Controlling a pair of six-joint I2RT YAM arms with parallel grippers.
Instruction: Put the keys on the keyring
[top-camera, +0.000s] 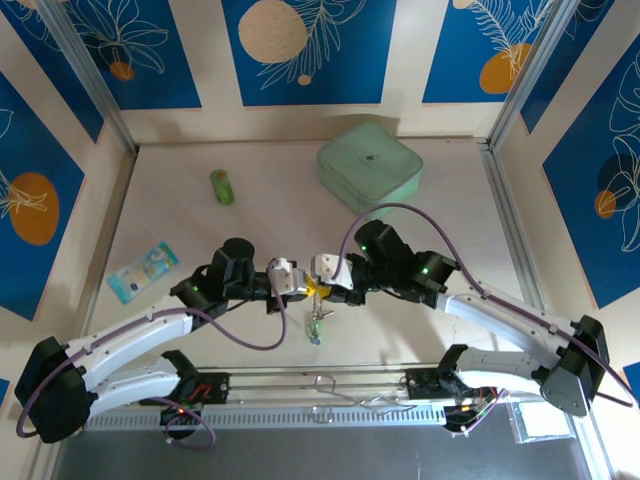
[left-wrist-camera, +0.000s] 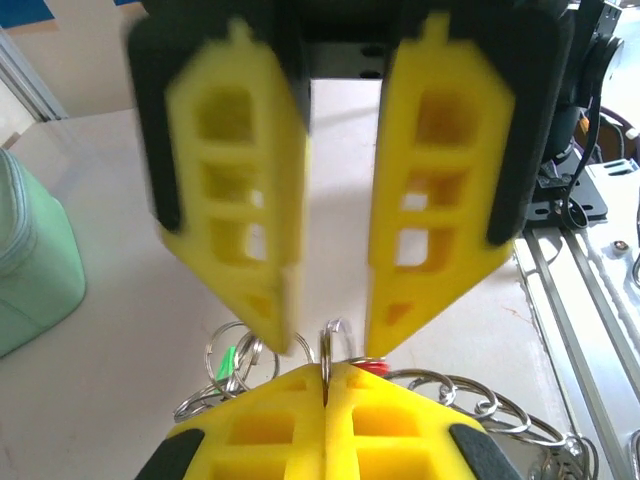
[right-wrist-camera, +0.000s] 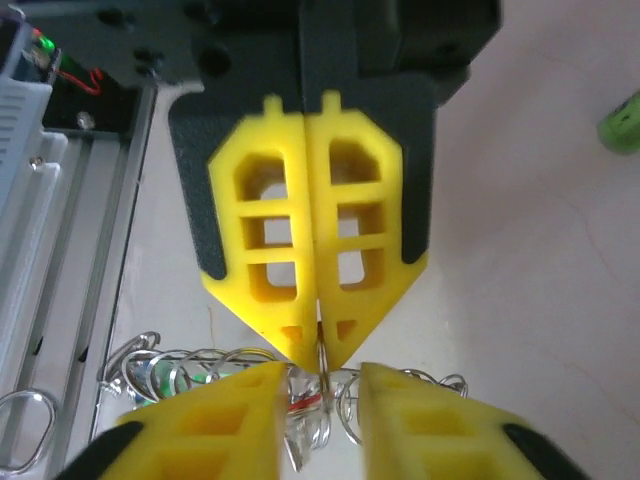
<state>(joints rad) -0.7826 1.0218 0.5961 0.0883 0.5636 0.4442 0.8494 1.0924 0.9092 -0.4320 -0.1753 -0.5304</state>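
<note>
Top external — green box (top-camera: 370, 166) lidded (contents hidden) | right tool (top-camera: 283, 278) apart | left tool (top-camera: 322, 287) clamped on keyring (top-camera: 318, 322)

Silvery keyring (right-wrist-camera: 325, 375) pinched upright at the left tool (right-wrist-camera: 318, 352) tips, wavy rim spreading just below the open right tool (left-wrist-camera: 325, 335), keys (top-camera: 316, 325) dangling beneath, green and red tags.

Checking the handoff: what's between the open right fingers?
In the left wrist view, bare table between the right gripper fingers; at their tips a small ring stands, pinched by the left gripper.
</note>
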